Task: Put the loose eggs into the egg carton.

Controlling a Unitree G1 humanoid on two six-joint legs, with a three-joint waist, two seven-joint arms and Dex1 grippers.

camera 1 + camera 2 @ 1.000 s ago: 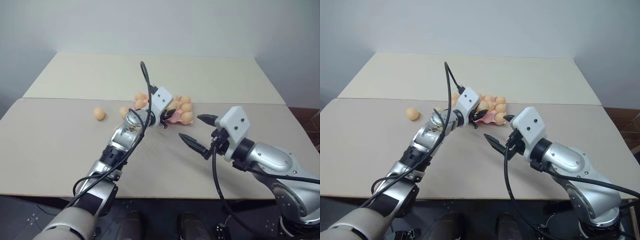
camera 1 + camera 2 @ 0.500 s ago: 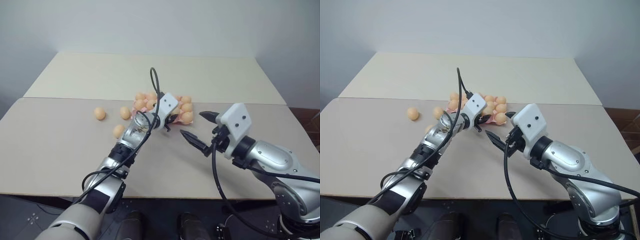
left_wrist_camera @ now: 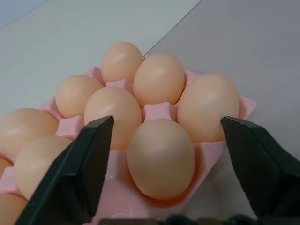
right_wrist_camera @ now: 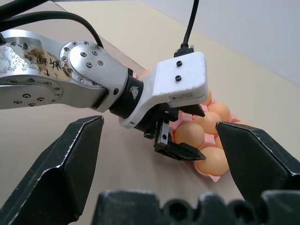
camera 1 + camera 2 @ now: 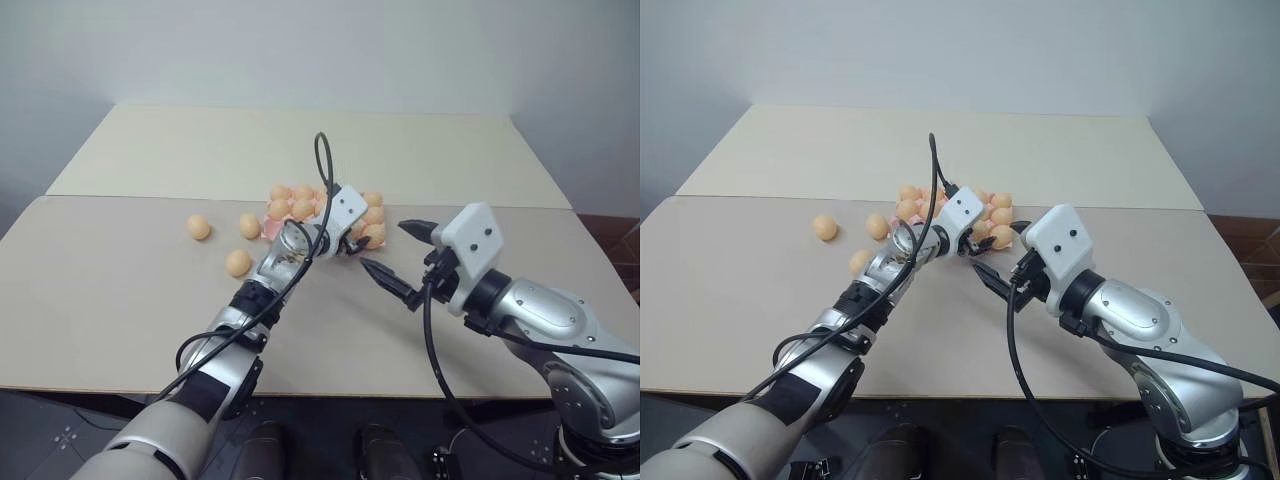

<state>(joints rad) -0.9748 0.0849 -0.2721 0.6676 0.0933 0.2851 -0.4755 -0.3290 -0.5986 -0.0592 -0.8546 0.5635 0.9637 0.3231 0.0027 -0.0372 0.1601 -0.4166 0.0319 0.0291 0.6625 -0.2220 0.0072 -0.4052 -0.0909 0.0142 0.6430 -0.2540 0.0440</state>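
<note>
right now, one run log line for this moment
left hand: open at egg carton, egg seated between fingers | right hand: open, empty | loose eggs: three on table

Two brushed-silver arms of rounded metal segments, studded with small dark screws, each end in a white, boxy wrist housing bearing two dark screw heads. The left tool (image 4: 180, 140) and right tool (image 5: 397, 257) each carry two black, tapering, wedge-shaped fingers (image 3: 86, 173) with a finely ribbed surface. A black cable loops from a plug atop each white housing and trails back along the arm. The left forearm's silver casing shows scuffed, brownish, worn markings beside a ring of screws.
</note>
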